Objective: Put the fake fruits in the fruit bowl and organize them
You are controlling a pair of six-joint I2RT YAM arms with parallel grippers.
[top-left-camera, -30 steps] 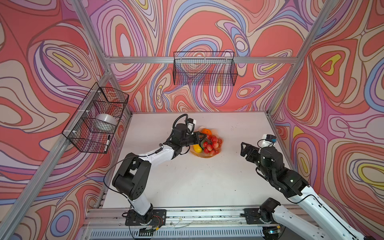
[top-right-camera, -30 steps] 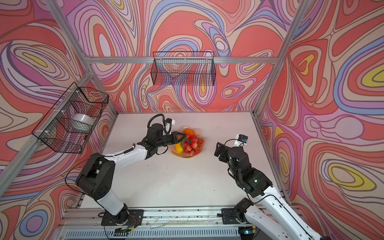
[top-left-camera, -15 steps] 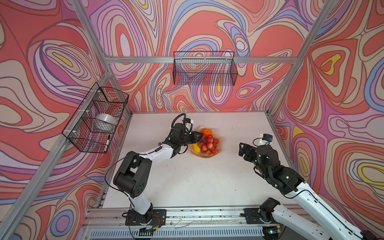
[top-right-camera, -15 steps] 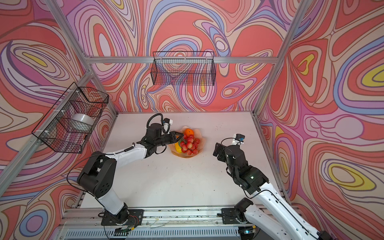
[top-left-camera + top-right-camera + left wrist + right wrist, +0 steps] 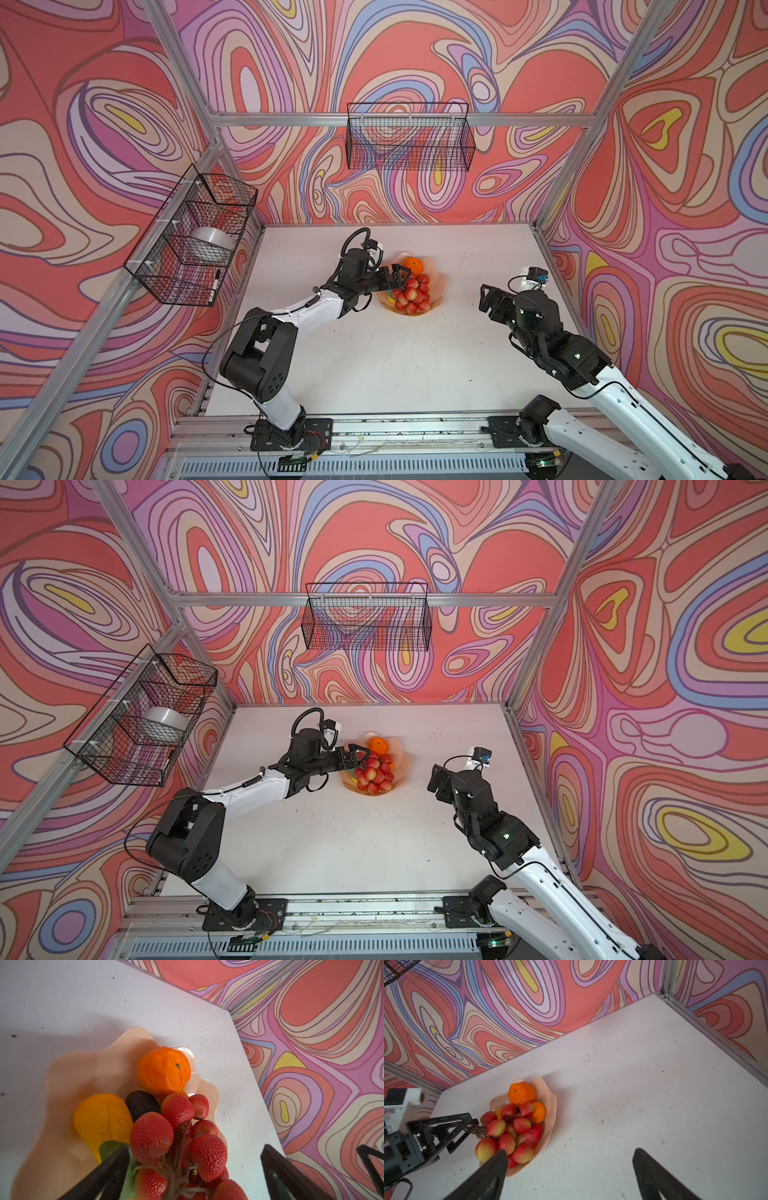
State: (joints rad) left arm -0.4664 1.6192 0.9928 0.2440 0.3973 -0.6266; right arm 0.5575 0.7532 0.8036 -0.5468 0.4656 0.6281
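The peach-pink fruit bowl stands at mid-table and holds the fake fruits. Among them are an orange, a second orange, a yellow fruit, a black bumpy oval and a pink-red peach. On top lies the red lychee bunch. My left gripper is open over the bowl's left rim, with the bunch's stem between its fingers. My right gripper stands open and empty, right of the bowl.
A wire basket on the left wall holds a grey-white bowl and a marker. Another wire basket hangs on the back wall. The white table is walled on three sides.
My left gripper has opened and let go of the lychee bunch, which now rests in the bowl. The right arm has barely shifted.
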